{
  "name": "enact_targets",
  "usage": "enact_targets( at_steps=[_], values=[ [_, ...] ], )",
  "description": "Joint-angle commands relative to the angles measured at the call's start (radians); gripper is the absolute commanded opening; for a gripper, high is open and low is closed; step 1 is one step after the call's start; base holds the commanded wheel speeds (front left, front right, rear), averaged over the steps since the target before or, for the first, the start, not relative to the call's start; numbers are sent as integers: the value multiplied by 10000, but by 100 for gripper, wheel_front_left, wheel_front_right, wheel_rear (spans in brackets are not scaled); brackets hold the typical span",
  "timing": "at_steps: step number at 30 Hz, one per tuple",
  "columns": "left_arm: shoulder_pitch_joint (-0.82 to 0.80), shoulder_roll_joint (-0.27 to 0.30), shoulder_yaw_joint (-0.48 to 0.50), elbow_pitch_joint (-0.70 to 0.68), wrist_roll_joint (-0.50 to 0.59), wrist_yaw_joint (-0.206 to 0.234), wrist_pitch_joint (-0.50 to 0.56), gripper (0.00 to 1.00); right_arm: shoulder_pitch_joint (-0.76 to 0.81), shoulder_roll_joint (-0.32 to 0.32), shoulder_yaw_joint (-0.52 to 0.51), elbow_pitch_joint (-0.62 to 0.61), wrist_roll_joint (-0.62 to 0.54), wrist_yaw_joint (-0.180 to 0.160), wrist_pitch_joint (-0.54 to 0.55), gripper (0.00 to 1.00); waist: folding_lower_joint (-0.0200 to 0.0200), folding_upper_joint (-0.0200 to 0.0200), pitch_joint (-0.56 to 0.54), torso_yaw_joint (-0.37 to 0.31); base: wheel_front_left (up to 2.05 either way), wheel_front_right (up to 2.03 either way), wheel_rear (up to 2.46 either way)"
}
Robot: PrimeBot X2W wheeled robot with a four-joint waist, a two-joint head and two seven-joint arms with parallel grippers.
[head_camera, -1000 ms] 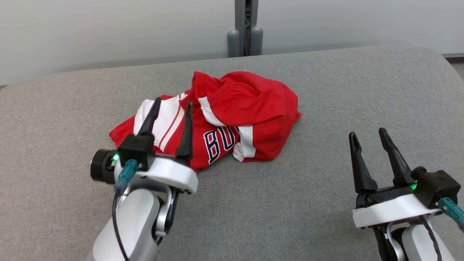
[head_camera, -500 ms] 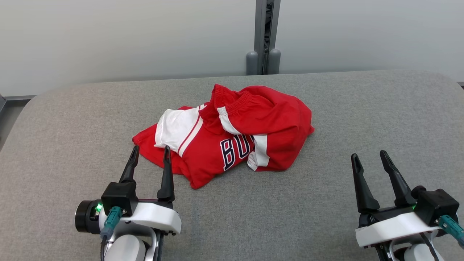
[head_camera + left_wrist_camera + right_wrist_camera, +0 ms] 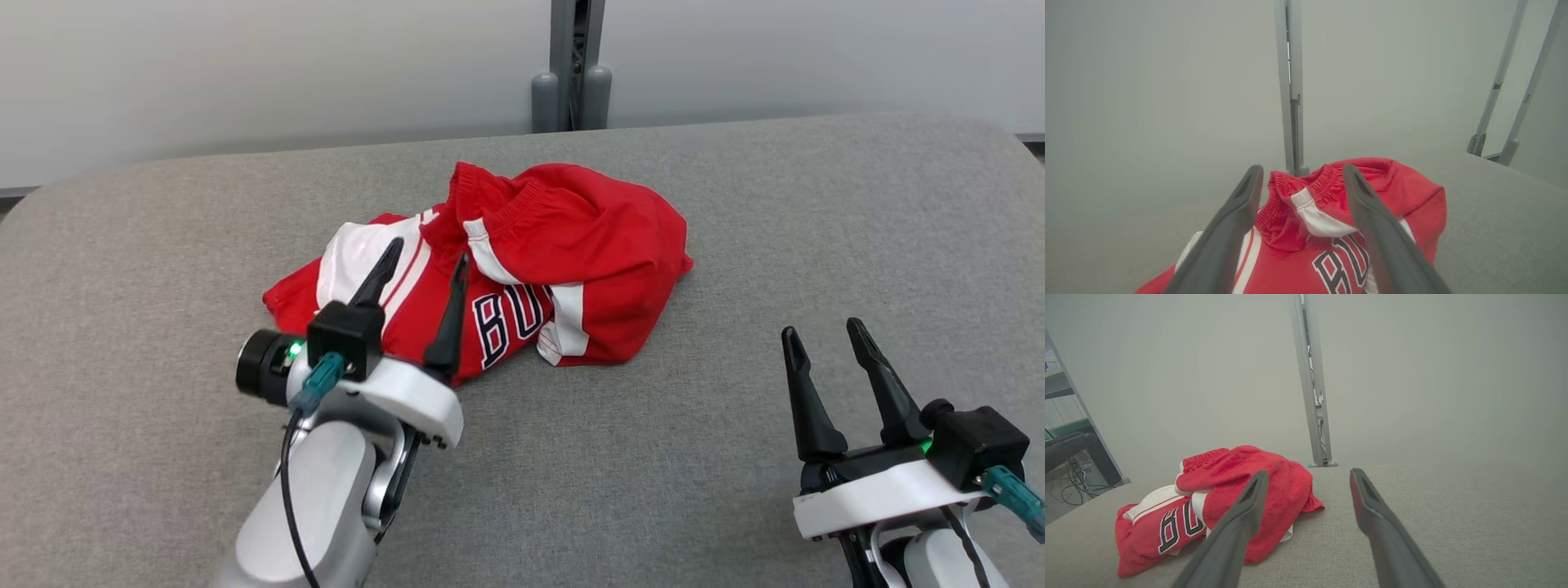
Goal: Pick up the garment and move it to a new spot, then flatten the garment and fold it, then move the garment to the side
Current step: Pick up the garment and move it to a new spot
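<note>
The garment point(image 3: 563, 245) is a pair of red shorts with white stripes and dark lettering, lying crumpled in a heap near the middle of the grey table point(image 3: 735, 204). My left gripper point(image 3: 427, 251) hovers open over the heap's near left part, fingers pointing at the bunched waistband point(image 3: 1294, 185); nothing is between them. In the left wrist view the garment point(image 3: 1400, 192) lies just beyond the fingertips. My right gripper point(image 3: 820, 328) stands open and empty at the lower right, well apart from the cloth. In the right wrist view the garment point(image 3: 1229, 473) lies ahead to the left.
A pale wall with a grey upright post point(image 3: 570, 57) runs behind the table's far edge. Bare grey table surface point(image 3: 122, 286) spreads left, right and in front of the heap. A dark desk and cables point(image 3: 1069, 457) show past the table's left end.
My left gripper has moved forward again from in front of the heap to over its near left part, still open. The head camera shifted between frames. The garment and right gripper have kept their places.
</note>
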Motion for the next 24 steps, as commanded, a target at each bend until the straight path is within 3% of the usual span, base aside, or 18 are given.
enact_targets(
  at_steps=[1,6,13,18,24],
  values=[
    [-322,26,-115,149,-139,-111,75,100,-115,-82,-33,-8,43,24,20,100,0,0,207,-210,0,0,0],
    [-1667,-8,-1296,757,-920,-188,513,100,-411,-116,17,-27,59,24,20,100,0,0,627,-646,0,0,0],
    [-3345,8,-2416,2403,-1343,625,787,100,-824,-124,193,-67,84,24,20,100,0,0,1202,-1211,0,0,0],
    [-4301,5,-2863,3868,-1467,975,987,100,-1027,-113,316,-33,126,24,19,100,0,0,1495,-1469,0,0,0],
    [-4923,1,-3311,5228,-1786,904,1276,100,-1153,-134,474,22,199,24,19,100,0,0,1598,-1681,0,0,0]
  ],
)
